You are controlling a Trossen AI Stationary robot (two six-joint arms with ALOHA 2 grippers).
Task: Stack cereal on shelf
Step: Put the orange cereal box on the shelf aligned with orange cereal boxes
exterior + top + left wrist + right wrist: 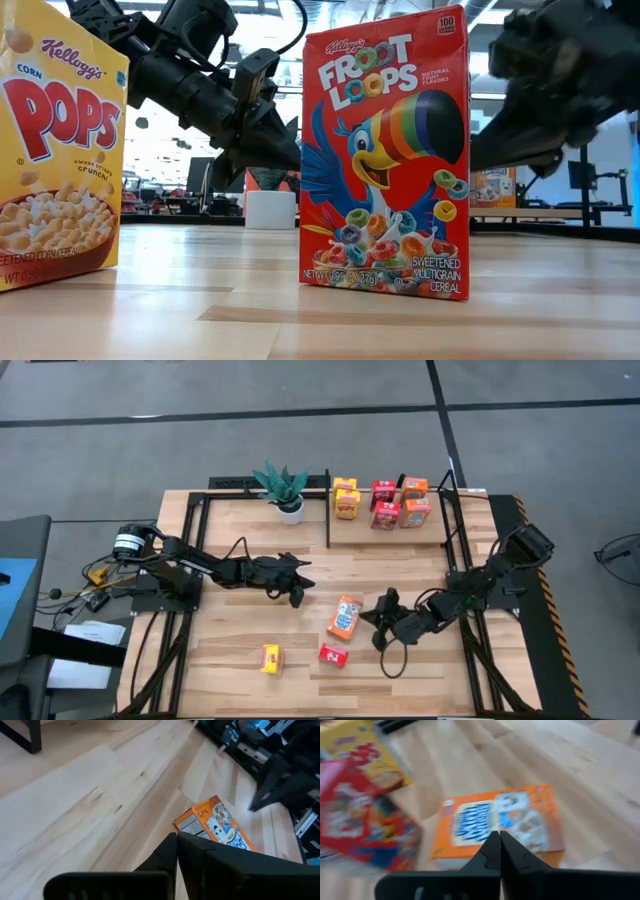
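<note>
Closing in on a flat-lying box while six already stand on the shelf.

Nearest the right gripper (499,840), whose fingers are pressed together and empty, lies the orange rectangular cardboard cereal box (345,617), face up just ahead of its tips. The left gripper (176,842), also pinched together, hovers on that box's other side. Beyond stand the small red Froot Loops box (334,655) and yellow Corn Pops box (271,657). Farthest, the light-wood, black-framed shelf (388,536). Likely next: opening the fingers to straddle the orange box.
</note>
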